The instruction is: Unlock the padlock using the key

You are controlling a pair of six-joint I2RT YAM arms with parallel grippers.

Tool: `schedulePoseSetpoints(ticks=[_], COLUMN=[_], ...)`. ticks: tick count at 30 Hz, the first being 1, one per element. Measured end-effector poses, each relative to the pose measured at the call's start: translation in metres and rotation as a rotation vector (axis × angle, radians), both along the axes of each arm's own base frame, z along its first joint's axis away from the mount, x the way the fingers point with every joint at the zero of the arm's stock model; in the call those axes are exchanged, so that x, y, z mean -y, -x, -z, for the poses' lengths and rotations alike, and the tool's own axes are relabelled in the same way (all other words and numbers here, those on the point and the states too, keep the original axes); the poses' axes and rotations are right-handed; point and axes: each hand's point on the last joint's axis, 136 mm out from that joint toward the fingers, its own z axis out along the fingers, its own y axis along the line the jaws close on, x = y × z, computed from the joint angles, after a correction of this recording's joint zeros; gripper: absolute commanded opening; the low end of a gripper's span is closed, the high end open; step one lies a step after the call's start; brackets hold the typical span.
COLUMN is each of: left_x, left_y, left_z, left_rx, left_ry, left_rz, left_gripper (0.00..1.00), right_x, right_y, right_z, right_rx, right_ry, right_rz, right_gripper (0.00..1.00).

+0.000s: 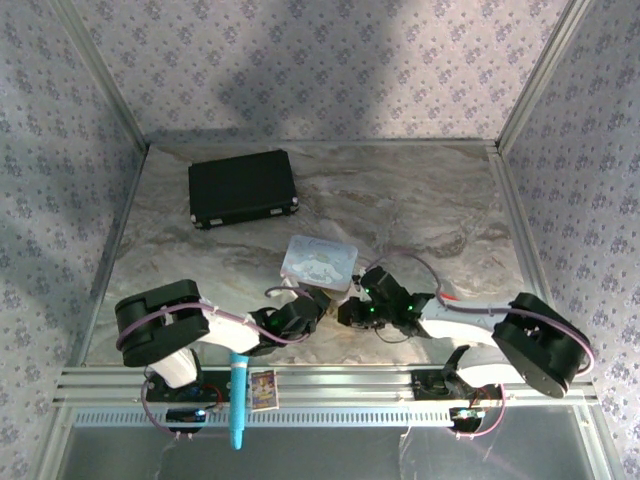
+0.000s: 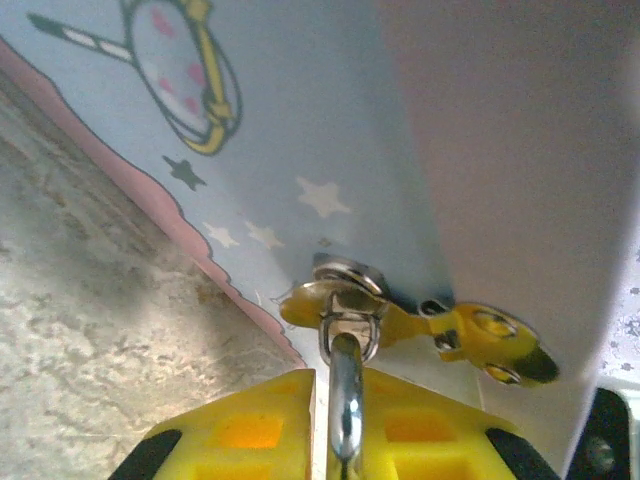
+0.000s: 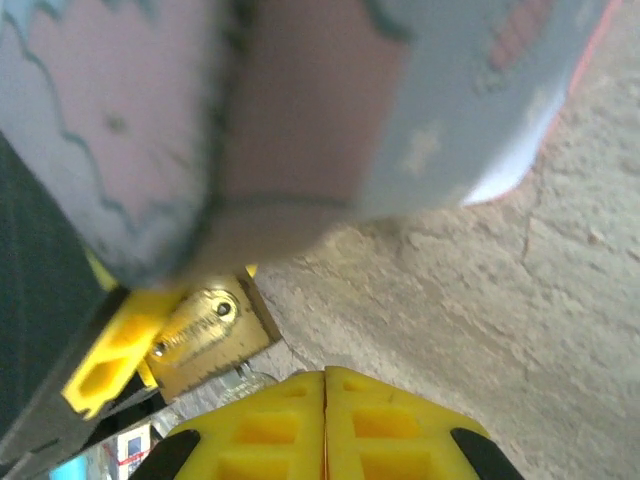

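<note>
The brass padlock hangs at the front of the pastel tin, its keyhole face turned toward the right wrist camera. Its silver shackle runs through the ring of the tin's gold hasp. My left gripper is shut on the padlock and holds it at the shackle. My right gripper sits just right of the padlock, low over the table, pads pressed together. A small silvery piece, perhaps the key, shows at the left edge of those fingertips. I cannot tell whether it is gripped.
A black case lies at the back left. A blue pen-shaped stick and a small card rest on the front rail. Both arms meet in front of the tin. Marble tabletop lies open to the right and behind.
</note>
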Motion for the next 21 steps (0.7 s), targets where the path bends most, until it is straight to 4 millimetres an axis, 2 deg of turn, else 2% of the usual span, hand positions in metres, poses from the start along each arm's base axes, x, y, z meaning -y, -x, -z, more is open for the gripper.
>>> schedulePoseSetpoints(ticks=[10,21], left_x=[0.0013,-0.0007], left_y=[-0.0011,-0.0018], left_z=[-0.0013,0.0019], left_rx=[-0.009,-0.010], left_ry=[0.017,0.004], left_rz=[0.001,-0.004], left_gripper=[0.00,0.00], right_x=[0.0011,-0.0039], right_y=[0.0013,-0.0021], right_z=[-0.0081,-0.0042], right_rx=[0.003,0.007], right_ry=[-0.040,-0.048], right_rz=[0.025,0.023], right_gripper=[0.25,0.20])
